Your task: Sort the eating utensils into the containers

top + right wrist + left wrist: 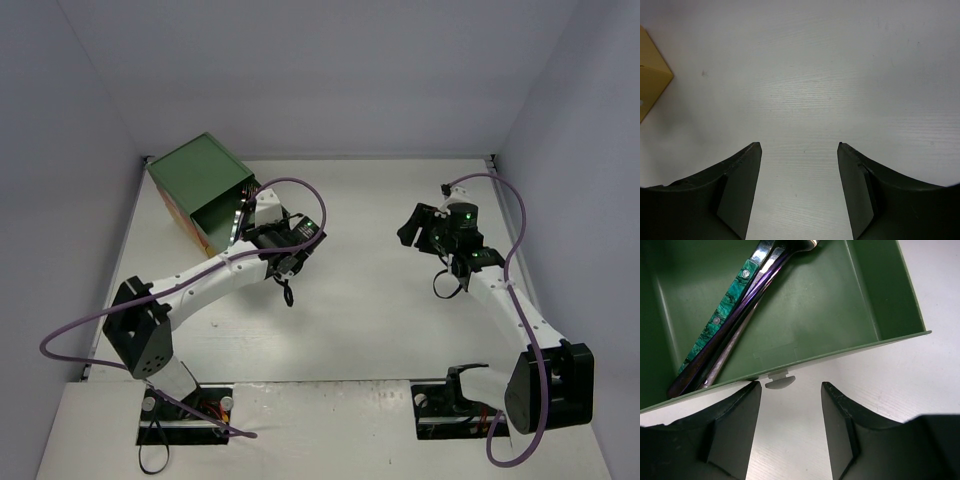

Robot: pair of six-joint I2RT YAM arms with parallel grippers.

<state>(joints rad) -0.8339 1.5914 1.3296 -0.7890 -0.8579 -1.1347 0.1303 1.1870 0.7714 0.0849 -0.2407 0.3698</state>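
The green chest (197, 172) stands at the back left with its green top drawer (218, 215) pulled out. The left wrist view looks into that drawer (840, 305). In it lie a teal-handled utensil (722, 315), a shiny purple one (747, 305) and a silver one (726, 356), bunched together diagonally from the near left corner. The drawer's white knob (780, 381) sticks out of the front wall. My left gripper (790, 389) (248, 203) is open just in front of the knob, which sits near the left fingertip (753, 392) and is not gripped. My right gripper (799, 146) (412, 226) hangs open over bare table.
A yellow box corner (650, 80) shows at the left edge of the right wrist view. Grey walls close the table on three sides. Both arms' purple cables loop above the tabletop (370, 320).
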